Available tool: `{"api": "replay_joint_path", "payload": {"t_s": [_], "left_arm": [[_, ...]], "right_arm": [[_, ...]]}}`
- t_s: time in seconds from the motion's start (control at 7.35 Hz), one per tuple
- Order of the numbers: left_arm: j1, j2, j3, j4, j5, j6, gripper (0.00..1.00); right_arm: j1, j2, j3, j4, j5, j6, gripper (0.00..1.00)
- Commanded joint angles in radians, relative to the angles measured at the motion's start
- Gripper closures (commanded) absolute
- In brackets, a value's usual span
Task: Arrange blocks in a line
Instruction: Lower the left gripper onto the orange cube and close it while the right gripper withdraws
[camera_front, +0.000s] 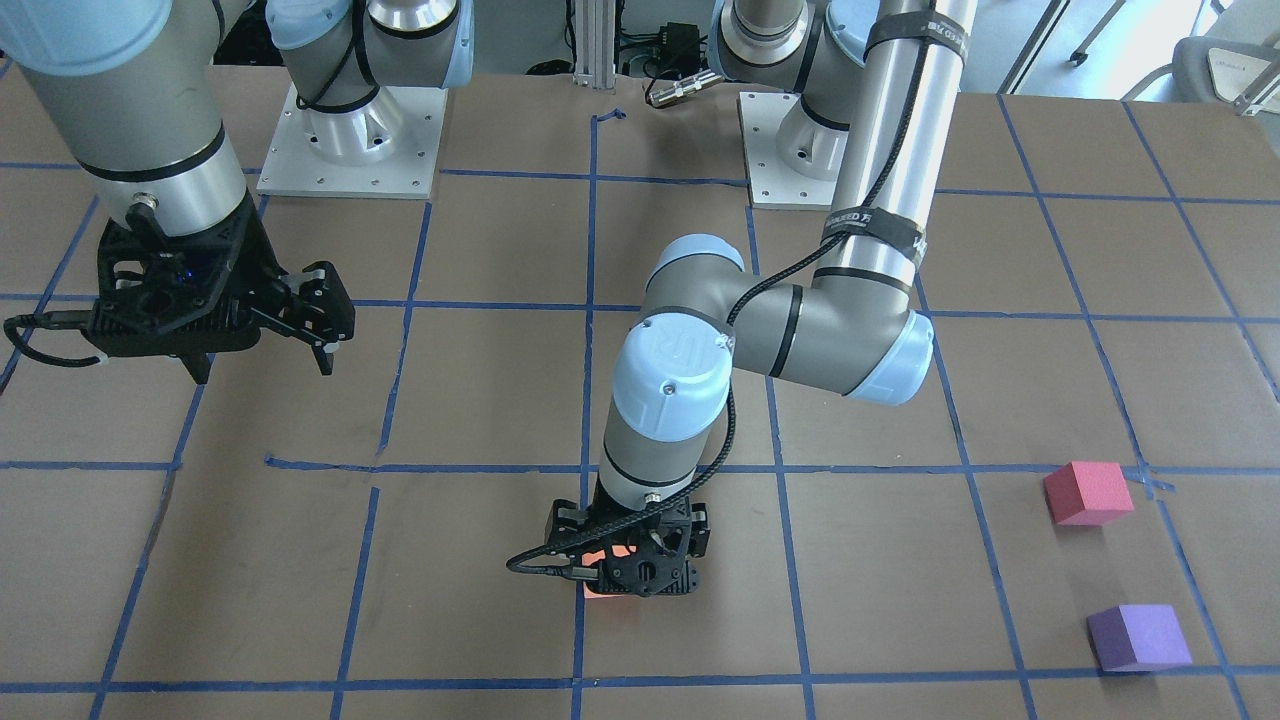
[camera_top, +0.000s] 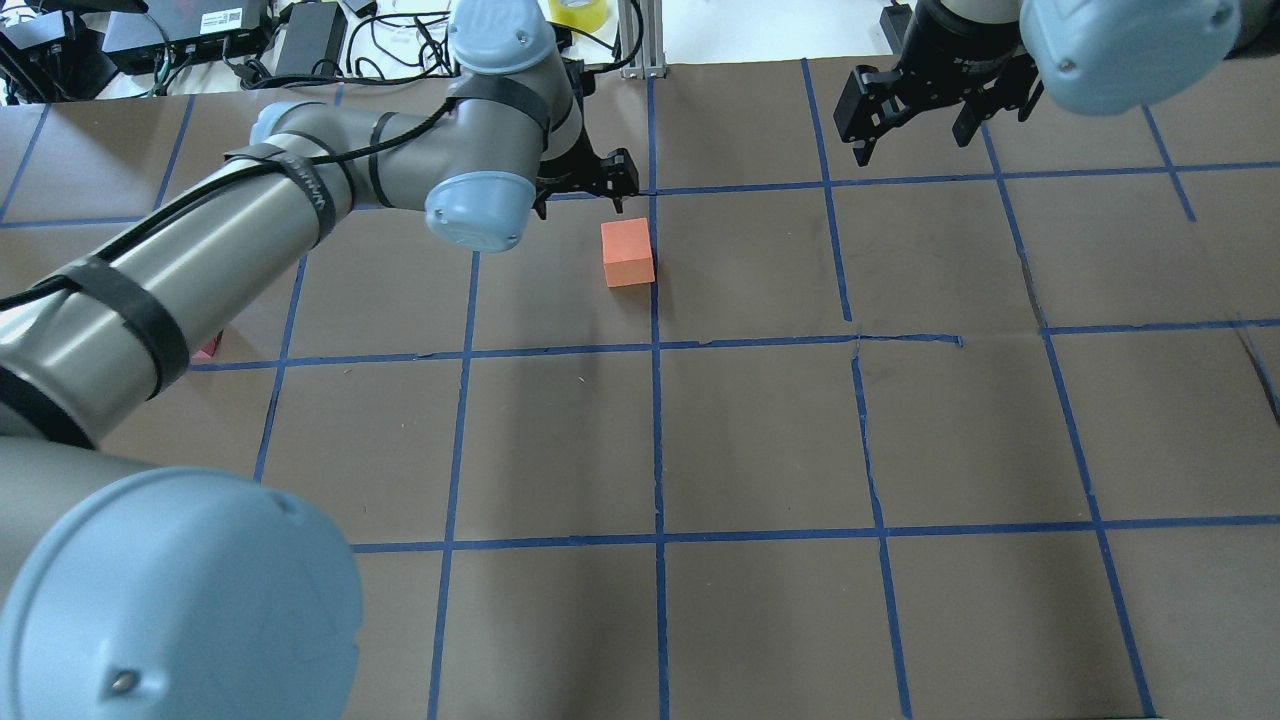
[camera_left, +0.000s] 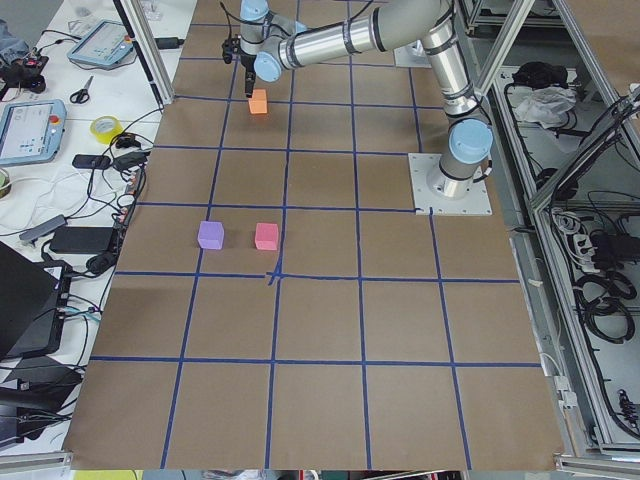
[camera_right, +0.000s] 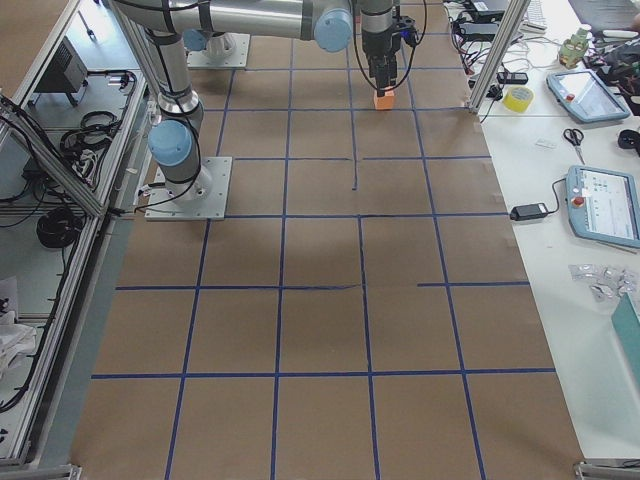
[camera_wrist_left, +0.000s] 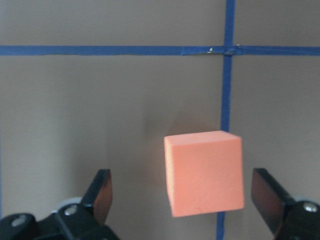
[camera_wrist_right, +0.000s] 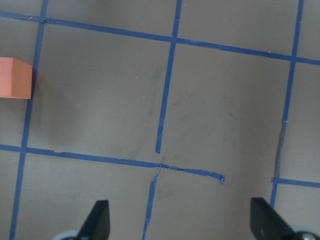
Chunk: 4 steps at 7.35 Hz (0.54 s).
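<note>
The left pincer is held open, pointed down over the orange block. In the wrist view the block is seen between the two fingers, with a gap left on either side – nothing is gripped. The block is set nearer one finger than the other. From the side views the fingertips are seen well above the block.

The orange block is rested on the desk, far from the robot's base and near the middle of the desk's width. One edge is laid against a line of blue tape, and a crossing of two such lines is found just beyond it.

The right pincer is likewise spread open and empty, hung above the desk well to the side of the orange block. In its wrist view only taped brown paper is shown below it, with the orange block cut by the frame's edge.

The pink block and the purple block are placed near each other but apart, on the robot's left side – well away from the orange block and from both pincers. The pink one is set closer to the robot, just beside a tape crossing. All three blocks are seated flat on the desk.
</note>
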<state>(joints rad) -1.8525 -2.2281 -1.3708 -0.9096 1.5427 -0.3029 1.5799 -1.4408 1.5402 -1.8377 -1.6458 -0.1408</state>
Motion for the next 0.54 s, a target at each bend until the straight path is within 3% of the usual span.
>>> {"api": "replay_joint_path", "payload": {"t_s": [0.0, 0.27, 0.41], "left_arm": [[-0.017, -0.073, 0.028, 0.008, 0.011, -0.015, 0.0], [-0.017, -0.073, 0.021, 0.005, 0.071, 0.011, 0.0], [-0.017, -0.067, 0.022, 0.003, 0.071, 0.013, 0.0]], "right_arm": [[0.0, -0.044, 0.014, 0.053, -0.025, 0.001, 0.0], [0.0, -0.093, 0.014, 0.22, 0.001, -0.002, 0.0], [0.0, -0.104, 0.014, 0.228, 0.096, 0.001, 0.0]]}}
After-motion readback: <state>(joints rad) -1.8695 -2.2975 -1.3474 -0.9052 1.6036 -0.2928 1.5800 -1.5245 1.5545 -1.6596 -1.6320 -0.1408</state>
